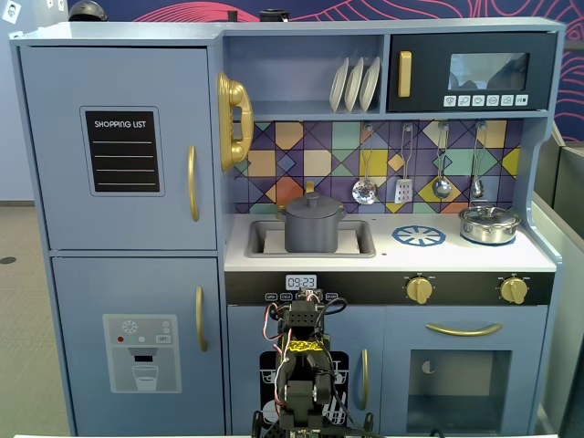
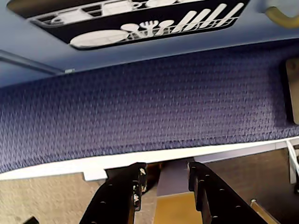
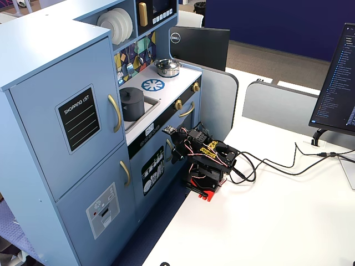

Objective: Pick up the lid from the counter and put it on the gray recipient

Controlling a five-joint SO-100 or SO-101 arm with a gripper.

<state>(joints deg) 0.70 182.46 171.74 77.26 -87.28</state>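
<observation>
The matte dark gray pot (image 1: 314, 233) stands in the sink (image 1: 358, 245) of the toy kitchen. The dark gray lid (image 1: 313, 203) with its small knob sits on top of the pot, closing it. Both also show in the other fixed view, the pot (image 3: 132, 106) with the lid (image 3: 130, 91) on it. My arm (image 1: 302, 360) is folded low in front of the kitchen, well below the counter. In the wrist view my gripper (image 2: 166, 173) is open and empty, pointing down past the table edge at blue carpet.
A shiny silver pot with a glass lid (image 1: 489, 224) stands at the counter's right, beside a blue-and-white burner disc (image 1: 419, 236). Utensils (image 1: 403, 173) hang above the counter. The arm's base (image 3: 202, 188) is clamped at the white table's edge, cables trailing right. A monitor (image 3: 339, 83) stands at the far right.
</observation>
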